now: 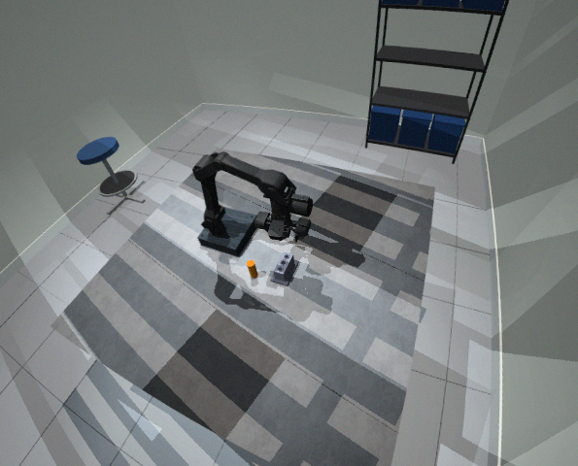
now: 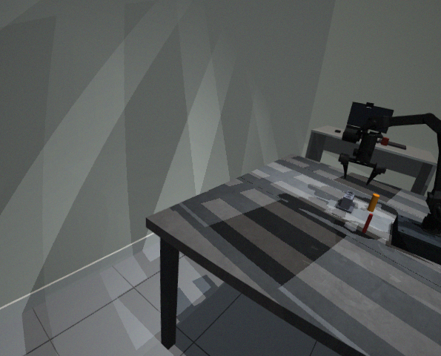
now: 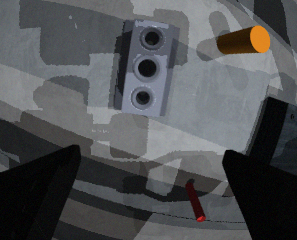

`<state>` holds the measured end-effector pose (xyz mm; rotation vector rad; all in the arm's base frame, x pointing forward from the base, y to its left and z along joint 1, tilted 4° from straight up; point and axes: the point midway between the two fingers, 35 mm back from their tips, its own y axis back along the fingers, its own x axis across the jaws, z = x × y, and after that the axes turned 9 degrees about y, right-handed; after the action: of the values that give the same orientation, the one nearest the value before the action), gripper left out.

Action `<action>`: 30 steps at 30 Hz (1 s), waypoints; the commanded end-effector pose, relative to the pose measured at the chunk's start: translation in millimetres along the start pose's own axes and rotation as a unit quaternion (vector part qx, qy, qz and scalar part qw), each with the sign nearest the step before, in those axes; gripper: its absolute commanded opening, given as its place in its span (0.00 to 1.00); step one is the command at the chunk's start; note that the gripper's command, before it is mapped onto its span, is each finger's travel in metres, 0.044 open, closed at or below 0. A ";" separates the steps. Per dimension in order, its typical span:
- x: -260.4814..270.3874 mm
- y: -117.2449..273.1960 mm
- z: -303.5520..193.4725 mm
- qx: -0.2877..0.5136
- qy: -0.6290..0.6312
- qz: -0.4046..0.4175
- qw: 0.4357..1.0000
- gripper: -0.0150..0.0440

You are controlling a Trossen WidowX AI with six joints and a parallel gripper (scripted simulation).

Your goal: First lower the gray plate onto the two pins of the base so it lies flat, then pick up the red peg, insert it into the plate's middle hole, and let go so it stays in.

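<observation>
Gray plate (image 3: 146, 67) flat on its base, red peg (image 3: 195, 200) nearby on counter (image 2: 296, 264), fingers (image 2: 344, 159) wide apart, empty.

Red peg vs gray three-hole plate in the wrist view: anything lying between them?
Nothing: in the wrist view only patterned table top separates the small red peg from the gray three-hole plate. The orange cylinder lies off to the side.
</observation>
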<state>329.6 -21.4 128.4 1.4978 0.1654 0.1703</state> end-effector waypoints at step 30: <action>-61.7 -48.2 -157.1 0.004 0.193 0.003 0.981 1.00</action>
<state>236.1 115.2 74.2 1.4608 0.4696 0.4662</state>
